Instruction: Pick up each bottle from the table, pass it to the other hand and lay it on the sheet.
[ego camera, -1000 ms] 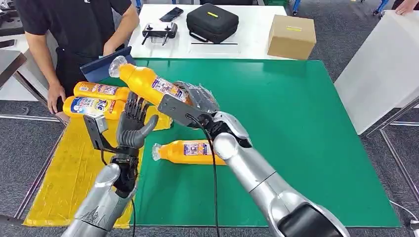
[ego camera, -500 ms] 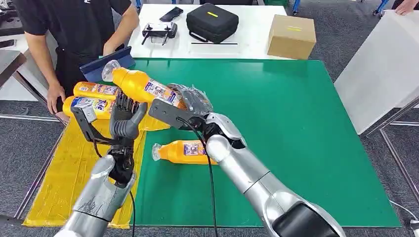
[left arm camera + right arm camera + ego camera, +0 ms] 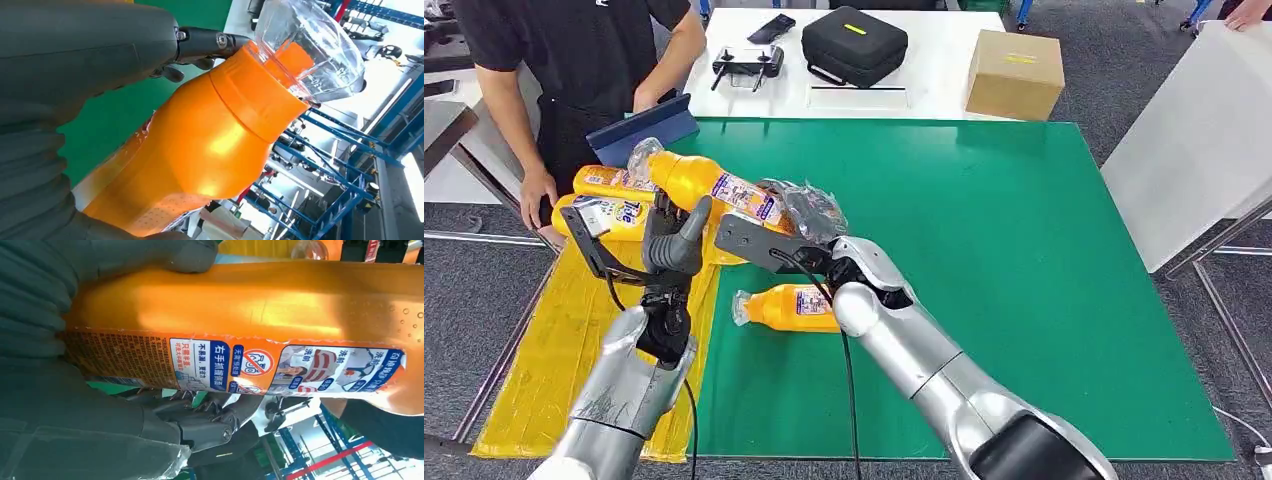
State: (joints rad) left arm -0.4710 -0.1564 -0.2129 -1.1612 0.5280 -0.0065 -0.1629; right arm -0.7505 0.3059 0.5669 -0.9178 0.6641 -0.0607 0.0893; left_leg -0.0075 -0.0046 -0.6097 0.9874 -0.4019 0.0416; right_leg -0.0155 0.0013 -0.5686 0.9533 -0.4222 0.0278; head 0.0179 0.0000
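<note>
So the right hand (image 3: 809,212) has its fingers wrapped around the bottom end of an orange bottle (image 3: 714,185), holding it up in the air on a slant, clear cap pointing away toward the person (image 3: 574,60) in the black shirt. The left hand (image 3: 674,240) is right at the bottle's neck end, fingers up behind it and thumb in front. From the left wrist view the bottle's shoulder sits right against the thumb, but I honestly can't tell if that hand has actually clamped down.

Just past the left hand, 2 more bottles (image 3: 614,200) lie side by side on the yellow sheet (image 3: 564,350). Another orange bottle, the lying bottle (image 3: 789,307), is flat on the green mat (image 3: 1024,280), tucked below the right forearm.

Well beyond both hands, the white table (image 3: 934,75) carries a black case (image 3: 854,45), a cardboard box (image 3: 1014,72) and a controller (image 3: 746,66).
</note>
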